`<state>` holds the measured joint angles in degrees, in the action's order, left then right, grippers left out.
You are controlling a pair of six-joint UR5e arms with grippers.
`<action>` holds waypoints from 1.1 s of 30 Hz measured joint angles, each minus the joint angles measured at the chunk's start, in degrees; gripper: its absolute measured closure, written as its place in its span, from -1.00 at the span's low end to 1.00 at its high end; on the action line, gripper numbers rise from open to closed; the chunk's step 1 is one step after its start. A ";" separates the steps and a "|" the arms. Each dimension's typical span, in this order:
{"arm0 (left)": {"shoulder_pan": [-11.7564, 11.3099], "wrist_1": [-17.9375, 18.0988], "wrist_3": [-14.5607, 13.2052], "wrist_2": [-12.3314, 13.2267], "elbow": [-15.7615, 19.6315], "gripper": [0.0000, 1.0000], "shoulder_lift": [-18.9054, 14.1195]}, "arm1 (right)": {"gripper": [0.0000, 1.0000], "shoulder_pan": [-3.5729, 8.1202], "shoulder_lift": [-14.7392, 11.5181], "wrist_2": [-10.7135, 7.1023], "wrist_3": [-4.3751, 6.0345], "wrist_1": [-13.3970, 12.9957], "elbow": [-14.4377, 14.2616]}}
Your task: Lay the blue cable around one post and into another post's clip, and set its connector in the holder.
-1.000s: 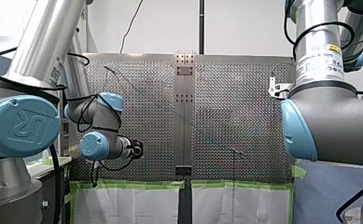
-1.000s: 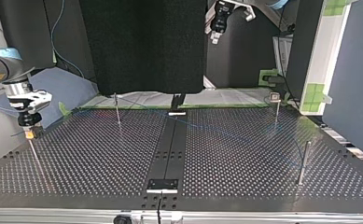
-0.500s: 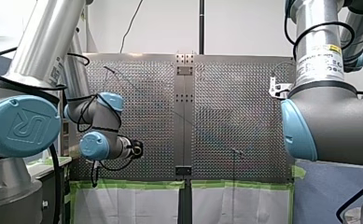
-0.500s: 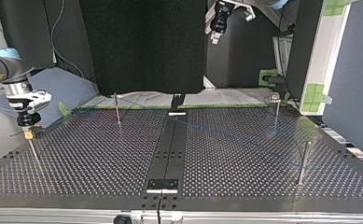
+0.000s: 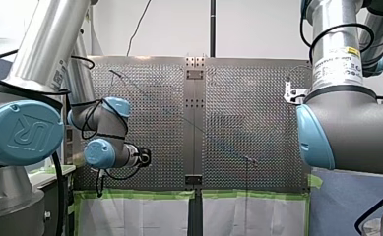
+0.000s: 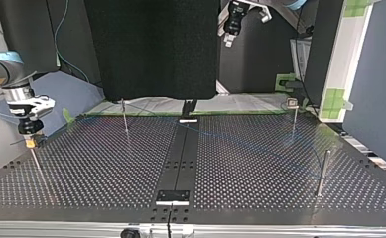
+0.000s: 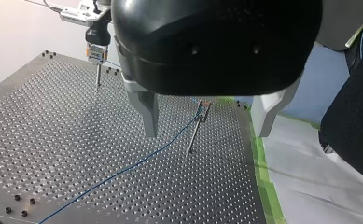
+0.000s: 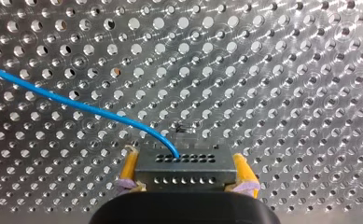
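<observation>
Hardly moved in the last second: right hand (image 8: 185,179) clamped on connector (image 8: 184,163) atop post (image 6: 35,163), left hand (image 7: 206,134) open, idle, so seating likely unfinished.

Perforated table (image 6: 96,173) w/ dark centre strip (image 6: 179,158); upright posts (image 6: 322,172) on it, blue cable (image 8: 76,105) running across.

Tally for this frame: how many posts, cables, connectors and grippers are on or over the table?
Posts: 4
Blue cable: 1
Connector: 1
Grippers: 2, my left gripper and my right gripper
Total: 8
</observation>
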<state>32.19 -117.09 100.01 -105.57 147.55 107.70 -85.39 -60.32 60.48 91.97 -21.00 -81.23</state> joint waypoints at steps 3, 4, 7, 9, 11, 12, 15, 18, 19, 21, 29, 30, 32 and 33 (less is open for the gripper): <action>0.00 0.02 0.00 -0.02 0.00 -1.00 0.02 | 1.00 0.02 -0.05 -0.04 -0.19 -0.30 0.01; 0.00 0.02 0.00 -0.02 0.00 -1.00 0.01 | 1.00 0.02 -0.04 -0.13 -0.22 -0.48 0.01; 0.00 0.01 0.00 -0.03 0.00 -1.00 0.01 | 1.00 0.02 0.03 -0.52 -0.26 -0.77 0.00; -0.02 0.01 0.00 -0.03 0.00 -1.00 0.00 | 1.00 0.01 0.09 -0.68 -0.27 -0.84 -0.03; -0.02 0.04 0.00 -0.03 0.00 -1.00 0.00 | 1.00 0.00 0.13 -0.74 -0.30 -0.85 -0.05; -0.02 0.06 0.00 -0.03 0.00 -1.00 0.00 | 1.00 -0.02 0.15 -0.76 -0.30 -0.83 -0.05; -0.07 0.07 0.00 -0.01 0.00 -1.00 0.00 | 1.00 -0.06 0.21 -0.78 -0.37 -0.64 -0.10; -0.14 0.03 0.00 0.03 0.00 -1.00 0.00 | 1.00 -0.06 0.21 -0.79 -0.54 -0.52 -0.25; -0.15 0.01 0.00 0.04 0.00 -1.00 0.00 | 1.00 -0.05 0.21 -0.79 -0.57 -0.55 -0.30; -0.20 -0.01 0.00 0.05 0.00 -1.00 -0.01 | 1.00 -0.04 0.31 -0.80 -0.54 -0.58 -0.48; -0.43 -0.04 -0.07 0.06 0.00 -1.00 0.00 | 1.00 0.01 0.40 -0.79 -0.26 -1.26 -0.56; -0.46 -0.04 -0.07 0.06 0.00 -1.00 0.00 | 1.00 0.01 0.41 -0.79 -0.20 -1.34 -0.57; -0.53 -0.03 -0.10 0.06 0.00 -1.00 0.00 | 1.00 0.01 0.41 -0.79 -0.15 -1.48 -0.57; -0.55 -0.03 -0.12 0.06 0.00 -1.00 0.00 | 1.00 0.01 0.41 -0.79 -0.14 -1.56 -0.57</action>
<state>31.64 -117.11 99.90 -105.51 147.55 107.70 -85.38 -59.91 59.69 91.84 -22.56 -81.80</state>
